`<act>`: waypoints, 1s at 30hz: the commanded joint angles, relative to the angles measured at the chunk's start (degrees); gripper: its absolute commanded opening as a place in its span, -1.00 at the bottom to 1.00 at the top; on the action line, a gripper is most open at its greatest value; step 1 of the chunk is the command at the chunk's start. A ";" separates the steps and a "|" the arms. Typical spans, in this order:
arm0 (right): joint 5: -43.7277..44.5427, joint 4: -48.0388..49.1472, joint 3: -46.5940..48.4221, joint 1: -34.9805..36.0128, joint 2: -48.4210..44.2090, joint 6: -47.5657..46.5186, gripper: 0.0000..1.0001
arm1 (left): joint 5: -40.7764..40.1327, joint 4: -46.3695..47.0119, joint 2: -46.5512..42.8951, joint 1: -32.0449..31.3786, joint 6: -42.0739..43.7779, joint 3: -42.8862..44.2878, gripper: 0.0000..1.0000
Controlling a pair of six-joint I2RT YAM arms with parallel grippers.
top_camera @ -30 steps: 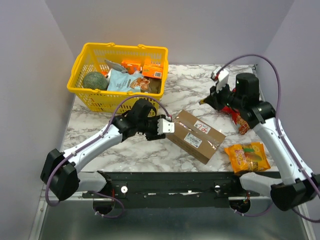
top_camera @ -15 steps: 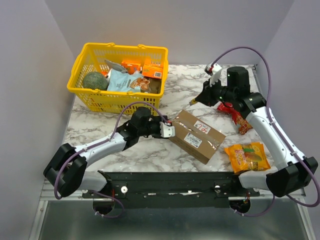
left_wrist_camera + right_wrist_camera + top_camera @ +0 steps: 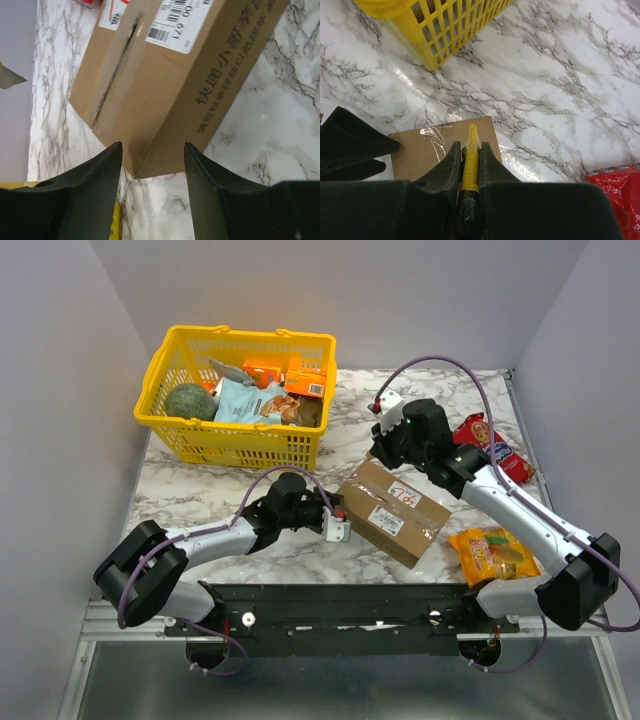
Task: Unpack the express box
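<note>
top: overhead, whole table [image 3: 350, 400] | wrists: close, looking down | shared: express box [image 3: 392, 510]

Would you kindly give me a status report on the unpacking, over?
Left gripper open at express box corner. Right gripper shut on yellow tool, tip over box. Box closed, taped. Nothing on its lid.

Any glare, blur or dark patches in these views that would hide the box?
Top external: even light, soft shadows, express box sharp. Left wrist: box print crisp, the left gripper a dark silhouette. Right wrist: glare streaks on the marble table and the box's tape; yellow tool sharp.
</note>
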 commanded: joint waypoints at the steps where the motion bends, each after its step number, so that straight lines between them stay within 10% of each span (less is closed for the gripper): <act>1: 3.54 7.22 -3.66 1.82 0.52 0.83 -0.99 | -0.88 5.67 1.30 -1.59 4.37 -2.62 0.22; 30: 6.79 8.46 -6.65 8.67 2.46 1.18 -0.99 | -2.55 2.33 4.73 -2.99 4.29 -3.50 0.07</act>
